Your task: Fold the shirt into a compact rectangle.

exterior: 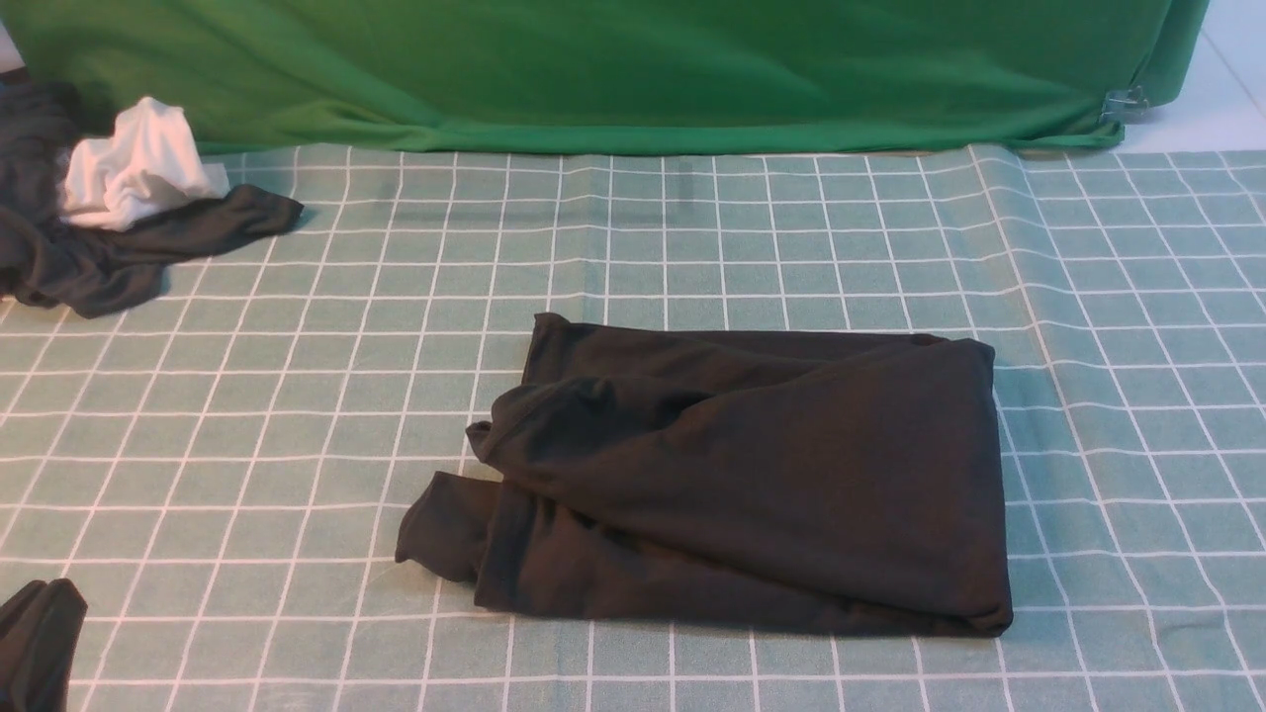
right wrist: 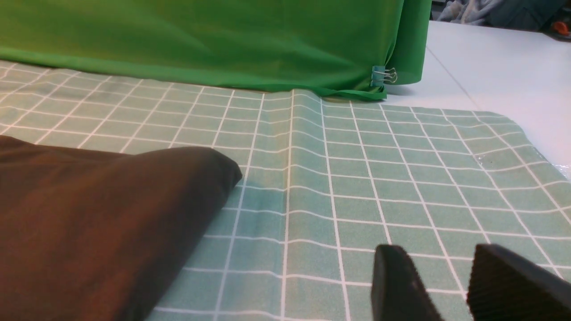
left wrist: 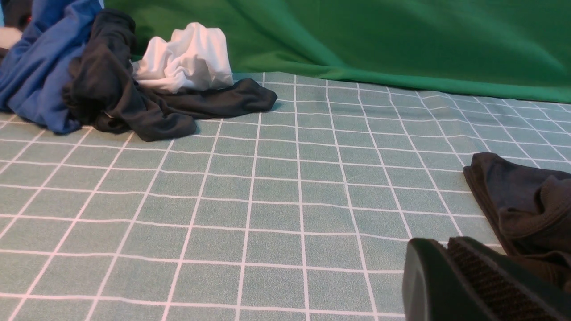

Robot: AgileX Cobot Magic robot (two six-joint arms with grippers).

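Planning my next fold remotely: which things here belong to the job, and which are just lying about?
Job:
- folded black shirt
- left pincer, shut
- right pincer, open, clear of the shirt

Lying about:
- dark grey garment
- white cloth
- blue garment
- binder clip on green backdrop

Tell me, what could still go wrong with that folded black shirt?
The shirt is folded but untidy: a loose flap sticks out on its left, so the rectangle may not count as compact. The top layer sits bunched and could slide open if nudged. The right gripper, jaws apart and empty, hovers beside the shirt and might snag its edge when it moves.
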